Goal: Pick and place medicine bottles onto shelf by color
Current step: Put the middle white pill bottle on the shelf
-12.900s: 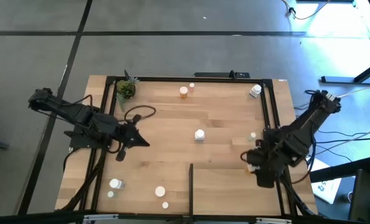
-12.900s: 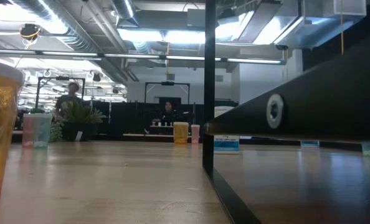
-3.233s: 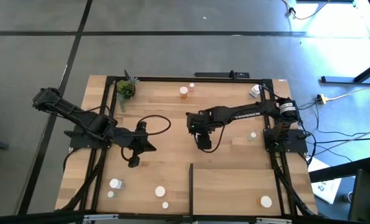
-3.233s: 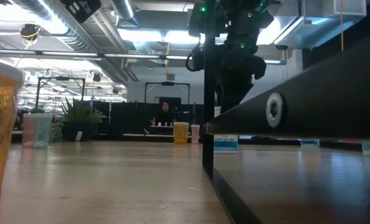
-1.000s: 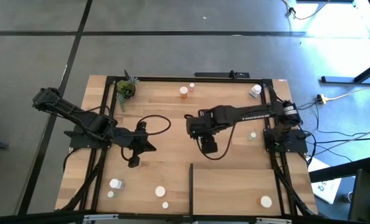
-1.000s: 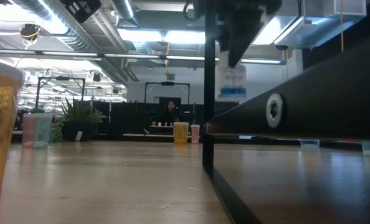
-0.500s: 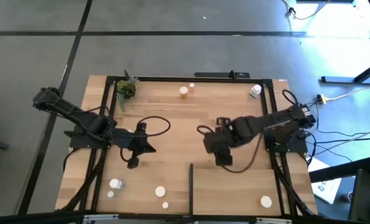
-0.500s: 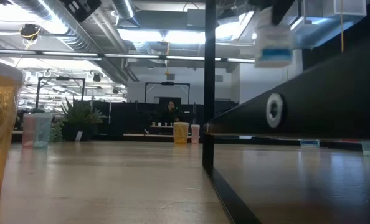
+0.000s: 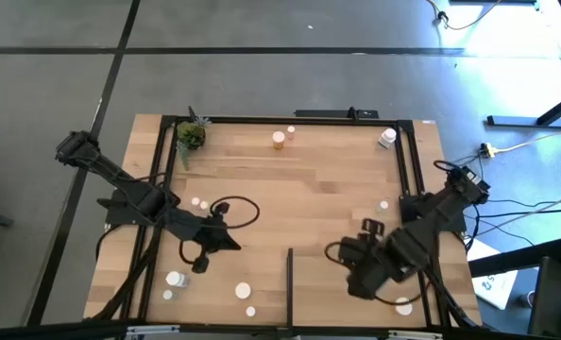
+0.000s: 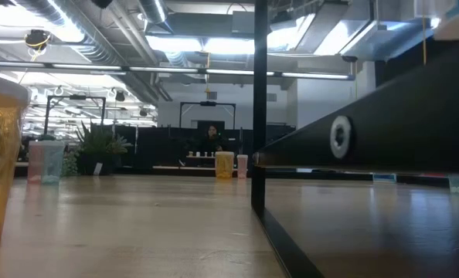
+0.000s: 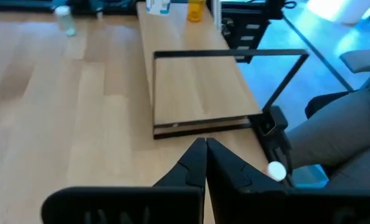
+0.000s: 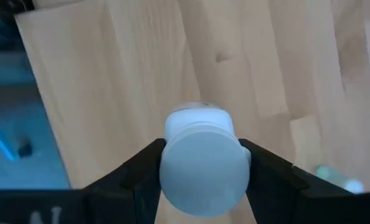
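The step in hand is the carry-to-place: the right gripper (image 12: 202, 163) has its jaws clamped on a white bottle (image 12: 202, 163), cap toward the wrist camera, with bare wood beneath it. In the high view the right gripper (image 9: 361, 280) hangs over the shelf (image 9: 323, 302), the light panel at the worktop's near right, close to a white-capped bottle (image 9: 404, 306) already standing there. The next move calls for lowering the held bottle upright onto the panel beside that one, if white is that spot's colour, then opening the jaws without tipping either. The left gripper (image 9: 199, 264) is moving lower over the worktop's left half, jaws closed and empty. Other bottles lie scattered: an orange one (image 9: 279, 140) at the far edge and white-capped ones (image 9: 175, 280) near the left front.
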